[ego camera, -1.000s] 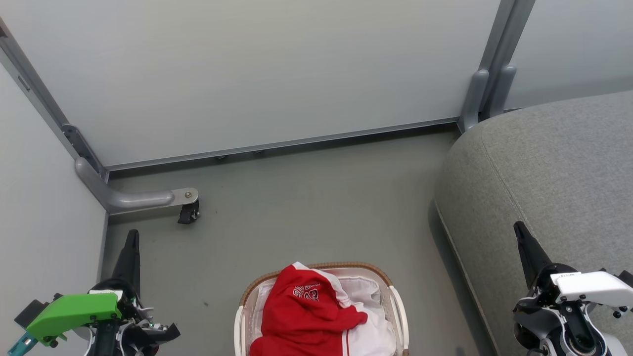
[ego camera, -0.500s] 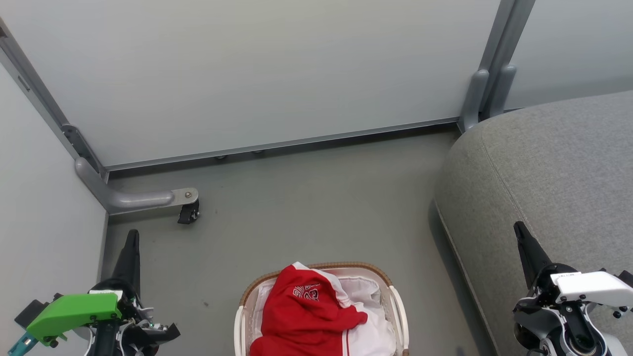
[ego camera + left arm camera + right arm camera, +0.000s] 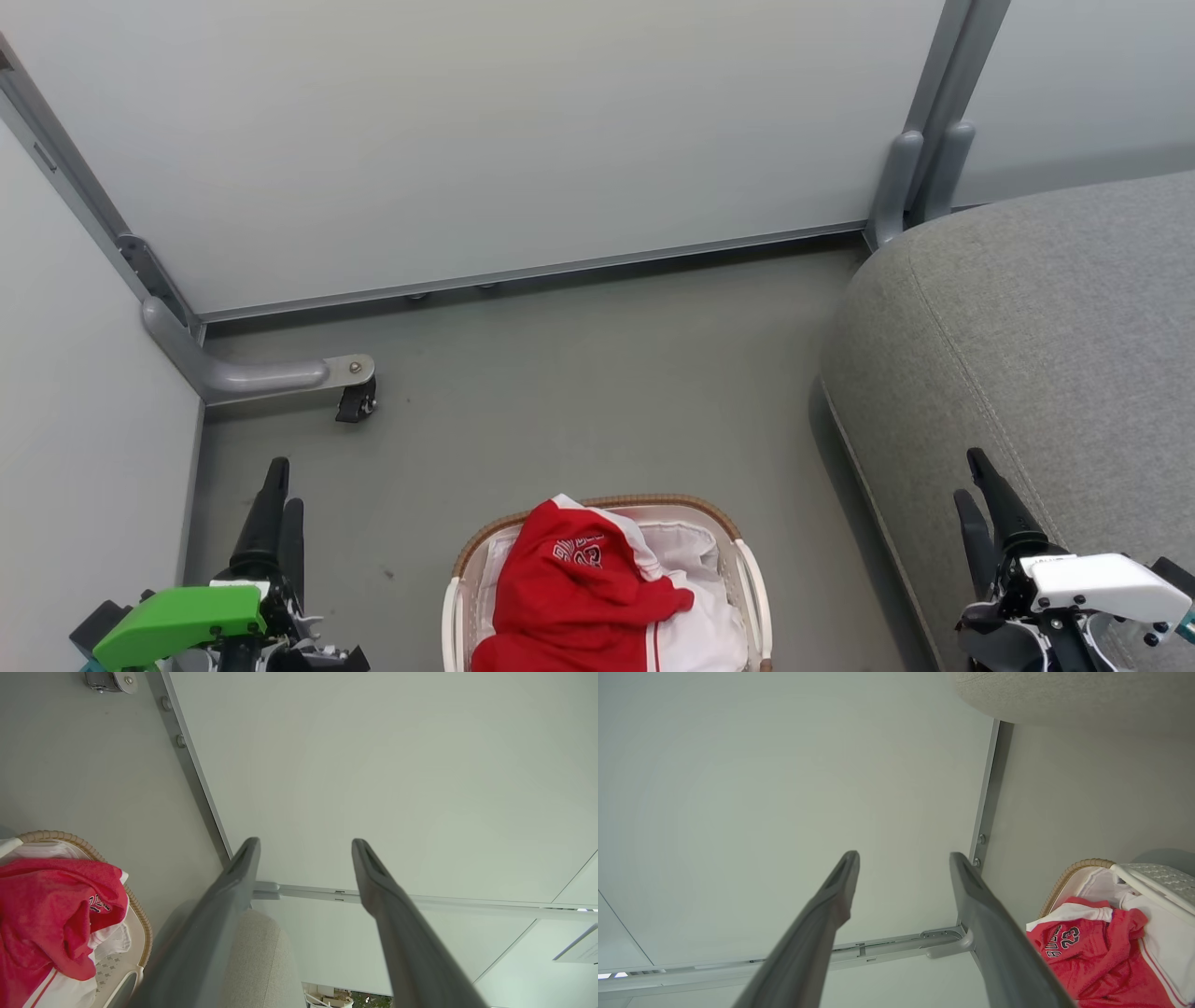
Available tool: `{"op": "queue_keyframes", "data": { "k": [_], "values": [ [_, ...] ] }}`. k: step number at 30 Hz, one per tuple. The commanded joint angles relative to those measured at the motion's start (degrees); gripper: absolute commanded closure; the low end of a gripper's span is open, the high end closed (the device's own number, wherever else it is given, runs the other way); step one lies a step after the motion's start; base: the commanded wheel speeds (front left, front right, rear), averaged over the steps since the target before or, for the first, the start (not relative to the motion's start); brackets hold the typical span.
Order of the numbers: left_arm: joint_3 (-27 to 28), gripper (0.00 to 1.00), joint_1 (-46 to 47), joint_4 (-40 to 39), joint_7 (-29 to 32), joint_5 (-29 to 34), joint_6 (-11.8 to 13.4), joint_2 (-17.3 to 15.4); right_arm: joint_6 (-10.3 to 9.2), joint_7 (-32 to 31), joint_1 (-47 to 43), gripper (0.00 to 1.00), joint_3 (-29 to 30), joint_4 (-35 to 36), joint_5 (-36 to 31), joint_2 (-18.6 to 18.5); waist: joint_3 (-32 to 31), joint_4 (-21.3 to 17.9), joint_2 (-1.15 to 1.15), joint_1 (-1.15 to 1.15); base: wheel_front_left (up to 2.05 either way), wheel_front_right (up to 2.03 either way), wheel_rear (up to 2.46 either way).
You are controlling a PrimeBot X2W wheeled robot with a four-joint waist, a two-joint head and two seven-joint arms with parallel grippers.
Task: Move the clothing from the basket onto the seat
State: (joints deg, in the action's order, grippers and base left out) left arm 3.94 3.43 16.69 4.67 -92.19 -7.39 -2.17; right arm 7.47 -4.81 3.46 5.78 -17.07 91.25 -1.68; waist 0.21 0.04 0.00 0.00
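The clothing (image 3: 569, 588), red with white panels and lettering, lies heaped in the basket (image 3: 672, 505) on the floor at the bottom centre. The grey seat (image 3: 1027, 327) rises at the right. My left gripper (image 3: 285, 483) is open to the left of the basket, with nothing between its fingers. My right gripper (image 3: 968, 474) is open by the seat's front edge, also with nothing in it. The left wrist view has the left gripper (image 3: 304, 841) pointing at a pale wall, the clothing (image 3: 42, 905) at its left. In the right wrist view the right gripper (image 3: 903, 855) has the clothing (image 3: 1092, 961) at its right.
Pale partition walls close the back and the left side. A metal foot with a black caster (image 3: 355, 397) sticks out at the back left corner. Grey posts (image 3: 920, 168) stand by the seat's far corner. Grey floor (image 3: 597, 392) lies between walls, basket and seat.
Both grippers have gone from shut to open, so two fingers now show on each. The left one shifted slightly right and both sit lower in the head view. The clothing has not moved.
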Motion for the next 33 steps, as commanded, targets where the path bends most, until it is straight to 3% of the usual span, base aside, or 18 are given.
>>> {"op": "queue_keyframes", "data": {
  "k": [1, 11, 33],
  "values": [
    [-0.7, 0.00, 1.1, -1.4, -0.7, 0.7, 0.0, -0.2, 0.00, 0.8, 0.9, 0.00, 0.0, 0.6, -1.3, -0.5, 0.0, 0.0, 0.00, 0.00, 0.00, 0.00, 0.00],
    [-3.1, 0.00, 1.5, -2.4, -3.3, 5.2, 0.0, -0.3, 0.01, 3.4, 1.3, 0.00, 1.6, 0.9, -9.2, -0.6, -0.1, 0.2, 0.00, 0.00, 0.00, 0.00, 0.00],
    [-6.7, 0.00, 1.2, -7.0, -8.2, 31.4, 2.7, -0.5, 0.01, 8.3, -1.3, 0.00, 0.5, 7.9, -40.9, -0.8, -0.4, 0.7, 0.00, 0.00, 0.00, 0.00, 0.00]
  ]
}}
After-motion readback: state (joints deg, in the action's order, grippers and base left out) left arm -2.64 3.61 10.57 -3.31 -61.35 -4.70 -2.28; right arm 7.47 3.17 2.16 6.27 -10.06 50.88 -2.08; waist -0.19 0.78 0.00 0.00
